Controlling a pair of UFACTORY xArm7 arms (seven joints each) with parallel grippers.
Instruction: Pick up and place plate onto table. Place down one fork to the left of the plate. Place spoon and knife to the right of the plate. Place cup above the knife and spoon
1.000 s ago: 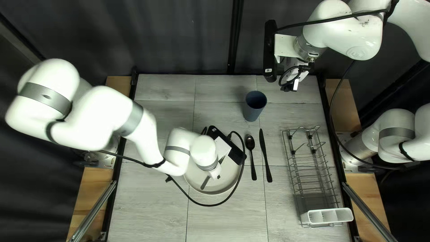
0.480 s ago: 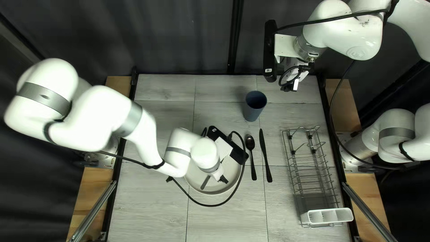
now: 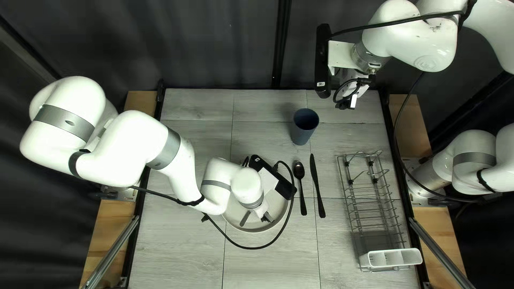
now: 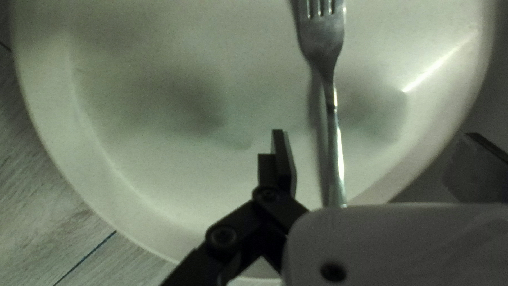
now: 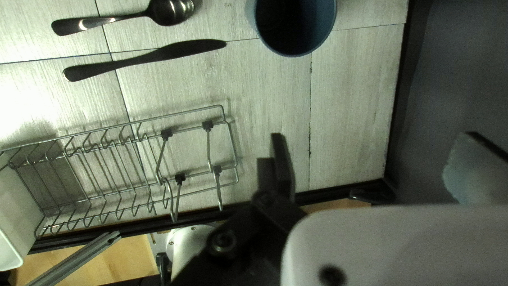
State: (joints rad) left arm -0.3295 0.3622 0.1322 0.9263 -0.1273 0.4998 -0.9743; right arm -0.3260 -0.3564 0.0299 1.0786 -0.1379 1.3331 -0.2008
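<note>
left end effector (image 3: 267, 218) low, right end effector (image 3: 347, 104) high, both spread

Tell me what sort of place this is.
Probably a robotics lab or test cell: a left arm and a right arm are mounted at either side of a table, with a dark curtain behind it.
</note>
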